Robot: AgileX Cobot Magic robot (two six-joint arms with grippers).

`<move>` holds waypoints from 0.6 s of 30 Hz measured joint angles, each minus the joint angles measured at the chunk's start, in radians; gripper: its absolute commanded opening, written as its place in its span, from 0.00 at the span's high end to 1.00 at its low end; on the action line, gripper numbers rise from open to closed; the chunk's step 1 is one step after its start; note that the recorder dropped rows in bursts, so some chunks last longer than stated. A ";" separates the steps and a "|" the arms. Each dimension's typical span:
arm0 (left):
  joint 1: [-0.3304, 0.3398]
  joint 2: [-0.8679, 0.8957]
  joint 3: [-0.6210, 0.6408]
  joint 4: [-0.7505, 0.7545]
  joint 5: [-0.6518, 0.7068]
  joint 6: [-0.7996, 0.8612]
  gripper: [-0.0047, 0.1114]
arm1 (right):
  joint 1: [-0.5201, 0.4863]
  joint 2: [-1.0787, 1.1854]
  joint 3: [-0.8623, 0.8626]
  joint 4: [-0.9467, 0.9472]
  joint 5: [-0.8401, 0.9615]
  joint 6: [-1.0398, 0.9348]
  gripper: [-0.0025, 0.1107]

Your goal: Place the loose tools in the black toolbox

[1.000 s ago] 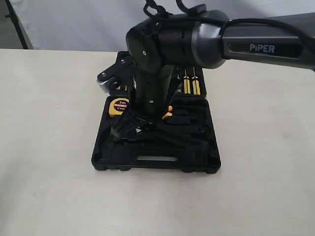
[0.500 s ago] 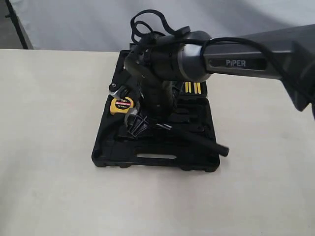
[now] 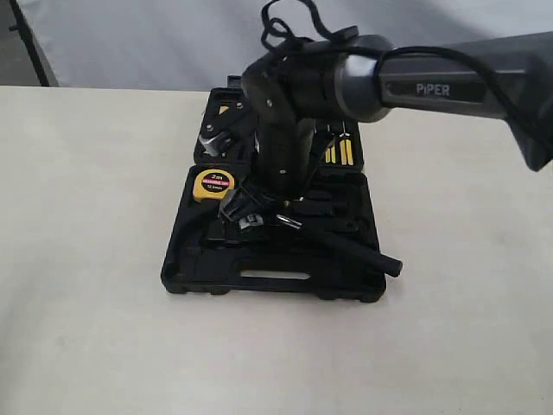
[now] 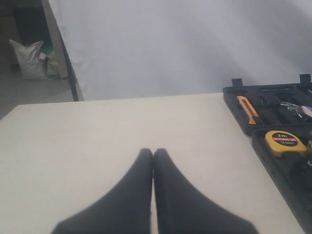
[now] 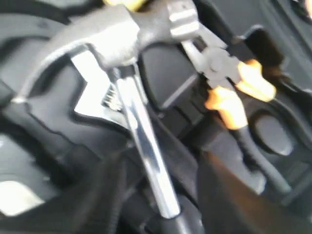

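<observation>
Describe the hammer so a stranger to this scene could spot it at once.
An open black toolbox sits on the cream table. Slanting across its near half, grip ending at the front right corner, lies the claw hammer. It alone has a long shiny chrome shaft and thick black grip, unlike the round yellow tape measure near its head.

Pale table (image 4: 97, 136) under my left jaws; white sheet (image 4: 170, 44) ahead, past table edge; dark post (image 4: 69, 68), sack (image 4: 30, 59) on dim floor off to one side.
</observation>
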 measured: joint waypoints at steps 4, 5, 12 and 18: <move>0.000 0.000 0.000 0.000 0.000 0.000 0.95 | -0.052 0.005 -0.015 0.127 0.000 -0.093 0.81; 0.000 0.000 0.000 0.000 0.000 0.000 0.95 | -0.065 0.011 -0.015 0.145 0.000 -0.098 0.81; 0.000 0.000 0.000 0.000 0.000 0.000 0.95 | -0.097 0.030 -0.021 0.194 0.030 -0.128 0.81; 0.000 0.000 0.000 0.000 0.000 0.000 0.95 | -0.097 0.023 -0.021 0.211 0.056 -0.130 0.62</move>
